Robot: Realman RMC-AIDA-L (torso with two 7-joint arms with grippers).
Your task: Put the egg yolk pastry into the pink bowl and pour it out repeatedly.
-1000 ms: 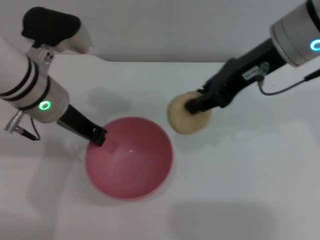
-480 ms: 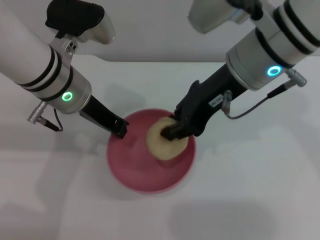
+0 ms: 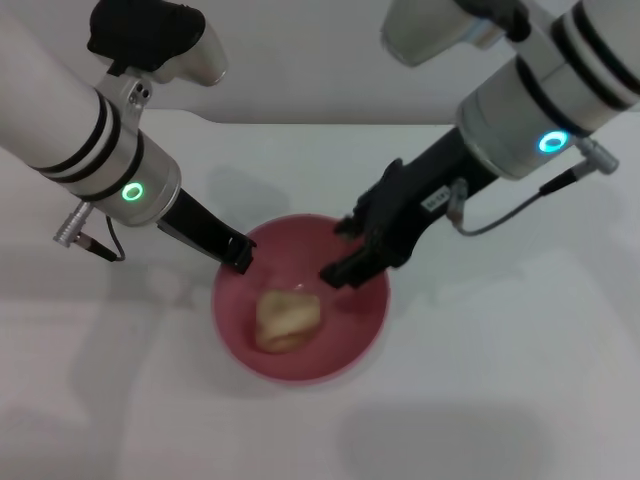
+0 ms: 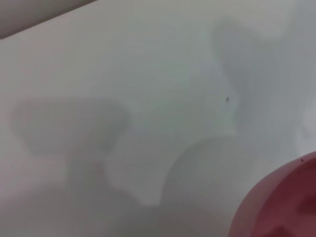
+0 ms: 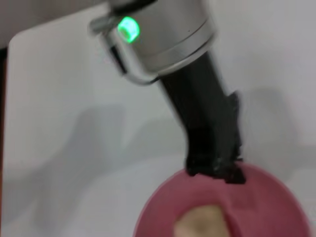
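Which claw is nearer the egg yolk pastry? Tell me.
Left, narrowly. The right claw hangs open over the pink bowl, above and beside the egg yolk pastry lying inside. The left claw grips the bowl's rim on the pastry's other side.

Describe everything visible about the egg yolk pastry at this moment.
The egg yolk pastry is a small, pale tan-yellow, lumpy, matte ball lying inside the pink bowl, on its floor. Nothing grips it: the right gripper hangs open above the bowl, apart from it. The left gripper holds the bowl's rim.
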